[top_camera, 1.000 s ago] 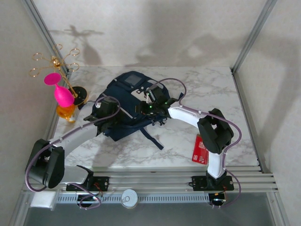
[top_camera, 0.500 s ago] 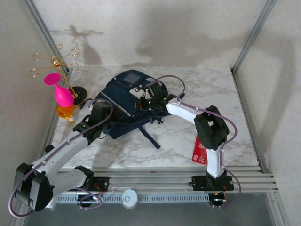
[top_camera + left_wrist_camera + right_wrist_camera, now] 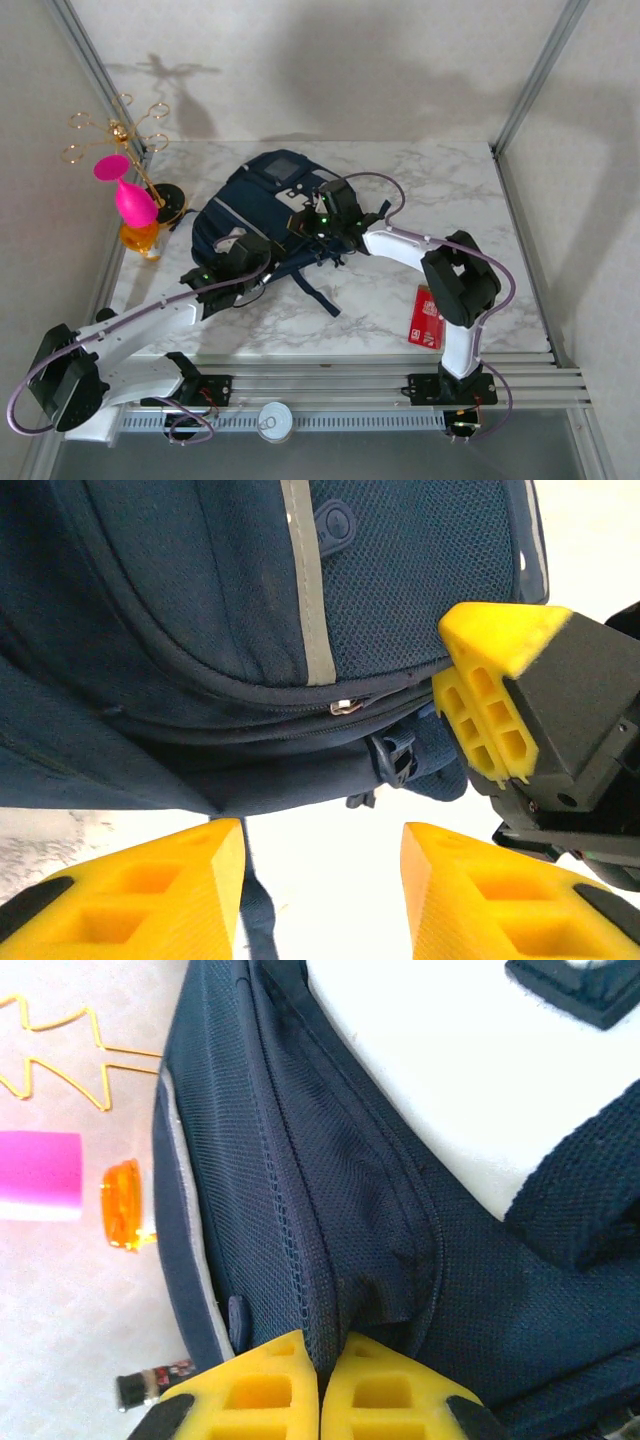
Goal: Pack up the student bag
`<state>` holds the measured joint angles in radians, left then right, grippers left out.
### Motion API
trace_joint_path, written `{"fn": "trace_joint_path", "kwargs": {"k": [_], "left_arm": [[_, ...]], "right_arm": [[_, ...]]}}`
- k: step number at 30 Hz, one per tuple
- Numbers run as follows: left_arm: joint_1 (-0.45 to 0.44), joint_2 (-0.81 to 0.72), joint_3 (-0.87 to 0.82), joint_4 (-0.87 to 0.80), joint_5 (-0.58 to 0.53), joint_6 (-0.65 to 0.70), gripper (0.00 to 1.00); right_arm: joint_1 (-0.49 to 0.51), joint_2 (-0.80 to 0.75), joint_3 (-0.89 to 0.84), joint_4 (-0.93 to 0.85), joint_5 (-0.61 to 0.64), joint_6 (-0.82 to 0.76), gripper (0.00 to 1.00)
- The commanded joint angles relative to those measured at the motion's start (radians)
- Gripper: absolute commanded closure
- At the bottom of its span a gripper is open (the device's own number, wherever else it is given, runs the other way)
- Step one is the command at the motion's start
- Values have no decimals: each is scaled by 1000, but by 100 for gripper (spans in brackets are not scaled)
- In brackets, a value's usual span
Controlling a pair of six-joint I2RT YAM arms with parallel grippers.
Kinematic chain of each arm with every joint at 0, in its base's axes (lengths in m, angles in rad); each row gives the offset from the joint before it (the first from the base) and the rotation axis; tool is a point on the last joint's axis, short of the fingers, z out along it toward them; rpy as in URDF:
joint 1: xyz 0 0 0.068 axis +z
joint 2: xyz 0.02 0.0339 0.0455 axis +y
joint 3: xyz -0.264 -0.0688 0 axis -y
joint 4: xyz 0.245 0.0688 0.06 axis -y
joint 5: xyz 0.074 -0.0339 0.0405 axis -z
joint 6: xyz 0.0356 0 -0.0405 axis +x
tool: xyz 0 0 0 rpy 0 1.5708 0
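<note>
Scanning from the near edge: finds a red packet (image 3: 427,318) flat on the marble table (image 3: 470,200) beside the right arm's elbow, close to the near rail; risks sweeping it off with a wide elbow swing. Finds the left gripper (image 3: 318,855) next, fingers spread apart with only bare table between them, just short of the near rim of the student bag (image 3: 255,205). Risks snagging the strap (image 3: 322,292) trailing toward the near side, or bumping the right gripper (image 3: 320,1360), whose yellow finger sits very near in the left wrist view. Needs a slow, straight approach to the zip pull (image 3: 345,706) to avoid both. Finds the right gripper pressed together on 1 thin ridge of the bag's navy fabric; judges that hold shallow, likely to slip under a hard pull, or to drag the whole bag rather than open it. Places the bag flat at left-centre, its patched top toward the far wall. Further left, notes 3 fragile neighbours: an orange jar (image 3: 140,240), a pink vase (image 3: 133,200) and a gold wire stand (image 3: 115,130), near the bag's left side; warns against shoving the bag that way. Leaves open marble to the right and far right, bounded by wall and frame posts.
</note>
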<state>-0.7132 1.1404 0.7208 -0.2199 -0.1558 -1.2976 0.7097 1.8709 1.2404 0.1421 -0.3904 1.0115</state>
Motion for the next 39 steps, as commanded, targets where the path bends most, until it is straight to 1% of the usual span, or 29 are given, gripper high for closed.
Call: {"fn": "trace_joint_path", "kwargs": {"k": [1,5,7,9,11,15,17,20,22,24,26,29,32,35,39], "left_arm": [[-26,11,24,50,-105,-133,55],[-32,68,68,-16,-162,-157,55],[-26,90,74,3,-174,-133,55],[0,113,100,-1,-167,-80,56],[12,141,145,-20,-200,-7,57],[65,201,213,-12,-187,121,61],[95,230,224,56,-157,185,64],[152,286,257,140,-45,264,67],[167,307,291,141,-14,303,68],[158,290,293,146,3,328,68],[148,250,252,173,26,325,66],[125,192,180,157,37,270,65],[72,165,152,100,2,207,65],[33,188,201,29,-10,201,65],[5,273,309,-74,-16,213,65]], "right_arm": [[20,-84,-34,200,-90,124,100],[25,-120,-55,208,-66,160,100],[34,-145,-75,207,-40,167,100],[36,-181,-115,214,-5,174,100],[32,-221,-158,213,40,180,100],[21,-262,-211,218,56,205,100],[19,-290,-246,235,81,220,100],[23,-312,-265,255,99,235,100],[25,-305,-254,249,114,235,100],[12,-282,-234,231,126,229,100],[-2,-255,-225,242,113,239,100],[-9,-244,-213,266,94,248,100],[-9,-248,-200,245,102,232,100],[-9,-246,-197,232,105,220,100],[-9,-240,-197,238,104,226,100]]}}
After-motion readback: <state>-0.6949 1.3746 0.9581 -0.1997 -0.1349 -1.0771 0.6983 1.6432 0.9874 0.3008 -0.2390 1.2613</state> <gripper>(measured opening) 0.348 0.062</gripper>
